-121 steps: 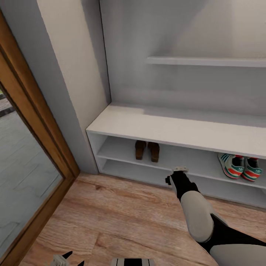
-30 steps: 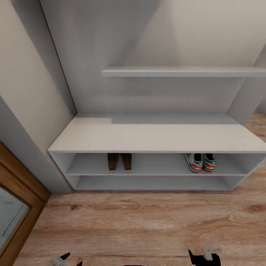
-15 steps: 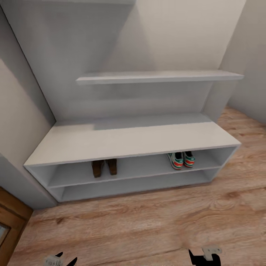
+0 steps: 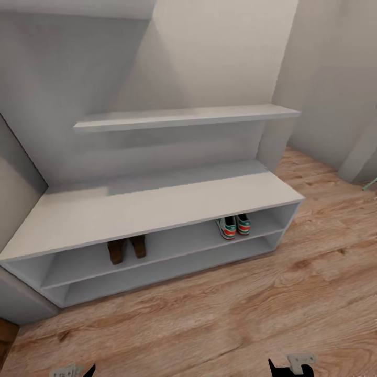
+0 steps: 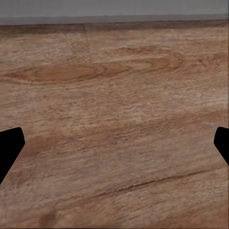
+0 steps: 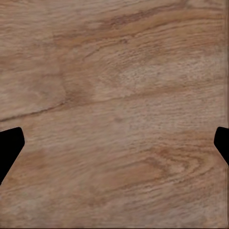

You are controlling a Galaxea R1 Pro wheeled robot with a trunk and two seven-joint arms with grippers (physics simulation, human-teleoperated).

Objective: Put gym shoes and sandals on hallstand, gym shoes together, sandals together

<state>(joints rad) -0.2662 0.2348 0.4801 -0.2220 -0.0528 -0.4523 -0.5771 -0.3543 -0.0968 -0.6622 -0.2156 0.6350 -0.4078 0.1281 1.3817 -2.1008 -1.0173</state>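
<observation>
The pale grey hallstand stands against the wall in the head view. On its upper inner tier the two dark-brown sandals lie side by side toward the left, and the two gym shoes sit side by side toward the right. Both arms are drawn back to the picture's lower edge: the left gripper at the lower left, the right gripper at the lower right. In the wrist views the left gripper and the right gripper hang open over bare corridor floor, fingers wide apart, holding nothing.
A long wall shelf juts out above the bench. Wood-plank floor stretches in front of the rack and off to the right. A grey wall closes the right side, with a small teal thing at the right edge.
The whole view has swung and backed away, so the rack has slid left and shrunk. The right arm, stretched toward the shelf four seconds ago, is drawn back low. The shoes stay put.
</observation>
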